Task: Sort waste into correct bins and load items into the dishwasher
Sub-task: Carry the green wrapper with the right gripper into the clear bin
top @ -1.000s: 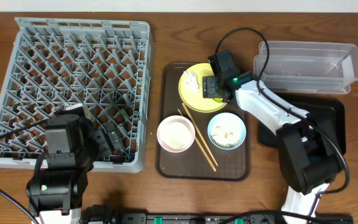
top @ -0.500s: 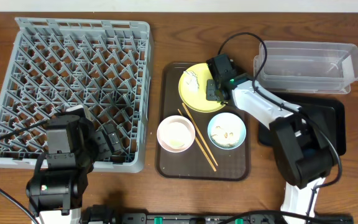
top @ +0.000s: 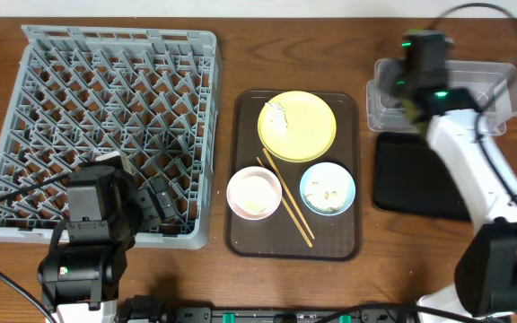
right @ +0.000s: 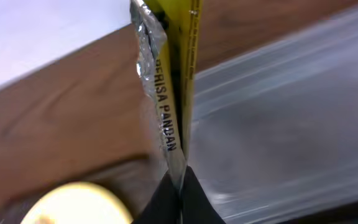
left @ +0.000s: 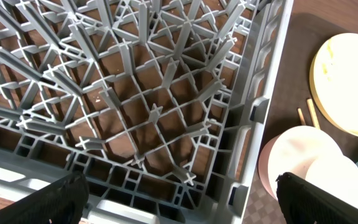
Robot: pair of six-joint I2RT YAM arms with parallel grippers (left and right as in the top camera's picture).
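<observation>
My right gripper [right: 180, 177] is shut on the snack wrapper [right: 169, 74], a yellow and silver foil strip sticking up from the fingertips. It hangs over the left end of the clear plastic box [top: 474, 76], beside the black tray [top: 420, 179]. The crumpled tissue [top: 276, 114] lies on the yellow plate [top: 297, 126]. The pink-white bowl [top: 254, 193], the chopsticks [top: 285, 197] and the blue bowl [top: 328, 188] holding food scraps [top: 330, 191] sit in front of the plate. My left gripper [left: 179, 199] is open above the grey dish rack's [top: 106, 117] near right corner.
The plate, bowls and chopsticks rest on a dark brown serving tray [top: 240, 233] between the rack and the bins. The right arm's cable loops above the clear box. The rack holds no dishes.
The right gripper shut on the wrapper at the yellow plate, lifted it and swung right and back to the clear box. The left arm has stayed still.
</observation>
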